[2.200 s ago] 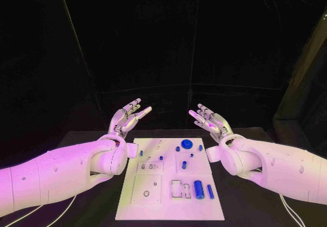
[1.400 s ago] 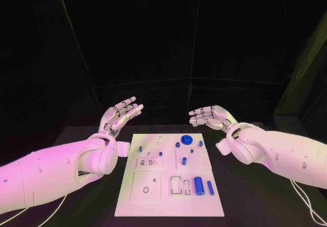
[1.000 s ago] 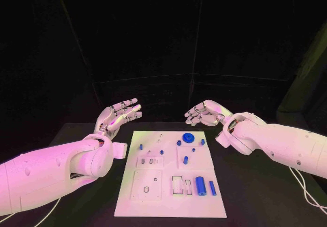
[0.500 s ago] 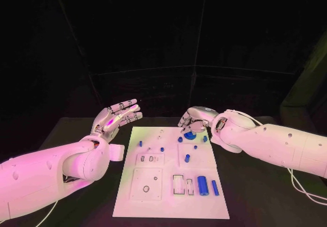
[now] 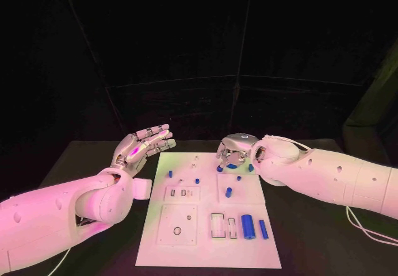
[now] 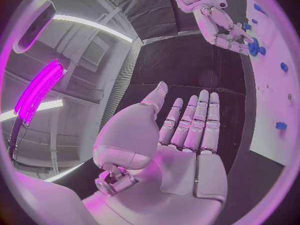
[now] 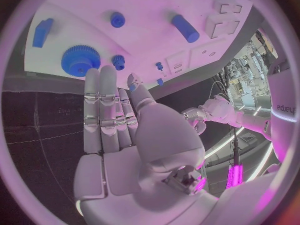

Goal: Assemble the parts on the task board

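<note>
The left hand (image 5: 142, 144) hovers empty, fingers spread, off the task board's (image 5: 166, 244) far left corner. At the board's far edge sits the blue gear (image 7: 80, 60), with the right hand (image 5: 234, 148) just above it, fingers apart, holding nothing. The gear looks small, rigid and light, best pinched by its toothed rim.

White task board (image 5: 207, 236) carries blue parts, including a blue toothed gear (image 7: 80, 61); desk (image 5: 323, 230) black; hands mainly white.

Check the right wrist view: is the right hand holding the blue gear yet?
No. The right hand has its fingers extended just short of the blue gear, which lies on the task board.
</note>
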Controlling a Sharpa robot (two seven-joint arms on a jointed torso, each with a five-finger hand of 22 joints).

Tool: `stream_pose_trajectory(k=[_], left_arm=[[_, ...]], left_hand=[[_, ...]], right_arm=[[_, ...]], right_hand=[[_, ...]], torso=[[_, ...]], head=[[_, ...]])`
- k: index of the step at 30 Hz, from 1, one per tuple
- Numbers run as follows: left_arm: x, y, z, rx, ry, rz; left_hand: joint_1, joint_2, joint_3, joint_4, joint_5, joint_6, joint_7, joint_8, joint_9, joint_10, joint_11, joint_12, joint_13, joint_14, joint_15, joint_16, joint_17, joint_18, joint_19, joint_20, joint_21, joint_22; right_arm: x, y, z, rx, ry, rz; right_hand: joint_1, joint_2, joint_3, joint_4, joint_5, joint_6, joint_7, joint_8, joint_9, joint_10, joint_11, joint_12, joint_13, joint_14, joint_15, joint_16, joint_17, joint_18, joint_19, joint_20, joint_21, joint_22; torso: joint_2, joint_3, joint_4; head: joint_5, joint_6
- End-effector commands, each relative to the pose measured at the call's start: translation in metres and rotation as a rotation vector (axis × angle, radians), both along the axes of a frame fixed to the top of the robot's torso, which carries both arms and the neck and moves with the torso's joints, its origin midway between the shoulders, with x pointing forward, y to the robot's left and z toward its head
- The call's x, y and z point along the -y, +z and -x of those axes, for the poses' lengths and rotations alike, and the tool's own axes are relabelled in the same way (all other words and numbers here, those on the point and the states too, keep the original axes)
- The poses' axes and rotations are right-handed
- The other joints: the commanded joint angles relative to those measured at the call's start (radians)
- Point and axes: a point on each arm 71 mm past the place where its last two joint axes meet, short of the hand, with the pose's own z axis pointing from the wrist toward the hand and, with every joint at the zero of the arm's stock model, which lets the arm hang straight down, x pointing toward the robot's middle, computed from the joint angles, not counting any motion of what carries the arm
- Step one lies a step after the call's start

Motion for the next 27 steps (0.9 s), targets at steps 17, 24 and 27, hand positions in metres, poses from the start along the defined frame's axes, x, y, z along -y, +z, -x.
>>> stream_pose_trajectory(k=[17,24,27], left_arm=[[0.0050,-0.0020,-0.0025,-0.051,-0.135,0.053],[0.0021,-0.0016,-0.0058,-0.059,-0.143,0.047],[0.0016,-0.0008,-0.0068,-0.058,-0.144,0.047]], left_hand=[[-0.014,0.028,0.245,-0.118,0.007,0.045,0.095,0.045,0.003,0.032,-0.007,0.022,-0.001,0.035,-0.011,0.016,-0.007,0.016,0.043,-0.002,-0.012,-0.015],[-0.061,0.006,0.338,-0.128,0.007,0.039,0.095,0.062,0.003,0.031,-0.007,0.027,-0.001,0.035,-0.011,0.019,-0.007,0.016,0.050,-0.002,-0.021,-0.018],[-0.070,-0.001,0.362,-0.128,0.007,0.038,0.094,0.067,0.003,0.032,-0.008,0.028,-0.001,0.036,-0.011,0.021,-0.007,0.016,0.052,-0.002,-0.023,-0.018]], right_arm=[[-0.0057,-0.0051,-0.0033,-0.036,0.026,0.084],[-0.0088,-0.0060,-0.0042,-0.043,0.033,0.089],[-0.0108,-0.0070,-0.0051,-0.049,0.035,0.094]], right_hand=[[-0.005,0.002,0.003,0.003,-0.008,-0.010,0.000,-0.001,0.000,-0.028,0.002,0.000,0.000,0.024,0.002,0.132,0.083,0.020,-0.015,0.005,0.079,0.046],[0.001,0.012,0.013,0.001,-0.005,-0.005,-0.001,0.000,0.000,-0.023,0.001,0.003,0.000,0.022,0.001,0.183,0.133,0.020,-0.019,0.005,0.096,0.056],[0.014,0.023,0.029,-0.001,-0.019,0.004,0.000,0.002,0.001,-0.021,0.001,0.002,-0.001,0.022,0.000,0.218,0.166,0.020,-0.022,0.004,0.110,0.065]], torso=[[0.012,0.0020,0.0028],[0.016,0.0020,0.0029],[0.017,0.0025,0.0019]], head=[[0.004,-0.011],[0.003,-0.013],[0.003,-0.017]])
